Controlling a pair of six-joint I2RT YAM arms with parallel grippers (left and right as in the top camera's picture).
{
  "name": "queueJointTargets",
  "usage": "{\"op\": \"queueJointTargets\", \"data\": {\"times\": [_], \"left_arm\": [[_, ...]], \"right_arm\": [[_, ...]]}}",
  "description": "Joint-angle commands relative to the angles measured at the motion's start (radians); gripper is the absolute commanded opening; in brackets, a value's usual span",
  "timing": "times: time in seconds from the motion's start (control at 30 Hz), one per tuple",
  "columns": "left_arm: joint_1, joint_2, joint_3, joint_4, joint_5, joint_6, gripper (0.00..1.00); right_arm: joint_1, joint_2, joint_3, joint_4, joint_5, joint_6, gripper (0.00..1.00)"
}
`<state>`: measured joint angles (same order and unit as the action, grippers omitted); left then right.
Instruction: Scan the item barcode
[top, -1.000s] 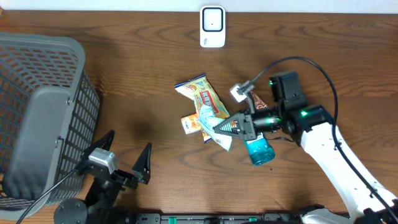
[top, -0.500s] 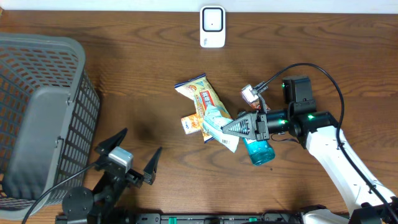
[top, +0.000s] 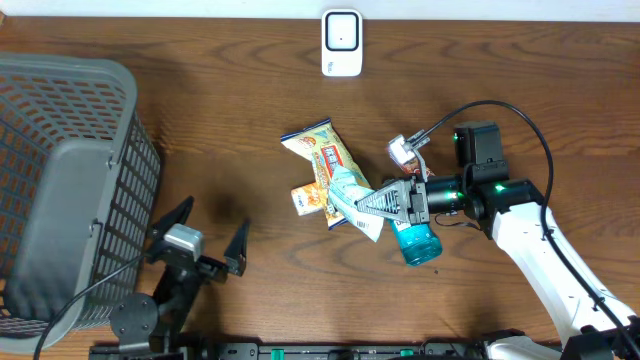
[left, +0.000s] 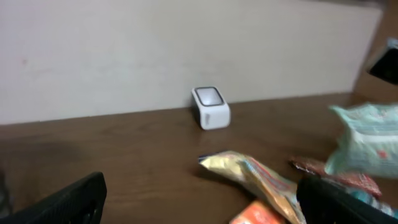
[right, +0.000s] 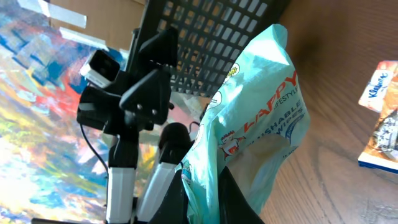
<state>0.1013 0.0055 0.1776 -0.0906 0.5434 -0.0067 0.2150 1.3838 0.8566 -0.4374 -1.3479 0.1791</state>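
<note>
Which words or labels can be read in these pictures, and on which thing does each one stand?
"HAPPY", "LIFESTYLE": pale teal plastic wipes pack.
"...HABLE WIPES", first word partly hidden: the same pack.
"Kleenex": small orange and blue tissue packet.
Long yellow snack wrapper: print too blurred to read.
White box-shaped scanner: no readable text.
</note>
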Motion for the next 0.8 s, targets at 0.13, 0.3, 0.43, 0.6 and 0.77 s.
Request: {"op": "queueJointTargets", "data": {"times": [0.13, 0.3, 0.43, 0.6, 0.77], "left_arm": [[0.004, 0.0, -0.132, 0.111, -0.063, -0.19, 0.98], [-0.044, -0.001, -0.157, 0.125, -0.105, -0.189, 0.98], [-0.107, -0.001, -0.157, 0.122, -0.199, -0.179, 0.98], [-0.122, -0.001, -0.157, 0.117, -0.231, -0.178, 0.98], [-0.122, -0.001, -0.157, 0.067, -0.231, -0.179, 0.98]], "right_arm": [[-0.004, -0.007, -0.002, -0.001, -0.004, 0.008, 0.01], [-0.004, -0.007, -0.002, 0.0, -0.001, 0.089, 0.01], [-0.004, -0.007, -0.002, -0.001, 0.093, 0.195, 0.01], [-0.004, -0.007, -0.002, 0.0, 0.158, 0.251, 0.01], [-0.004, -0.007, -0.002, 0.0, 0.138, 0.264, 0.01]]}}
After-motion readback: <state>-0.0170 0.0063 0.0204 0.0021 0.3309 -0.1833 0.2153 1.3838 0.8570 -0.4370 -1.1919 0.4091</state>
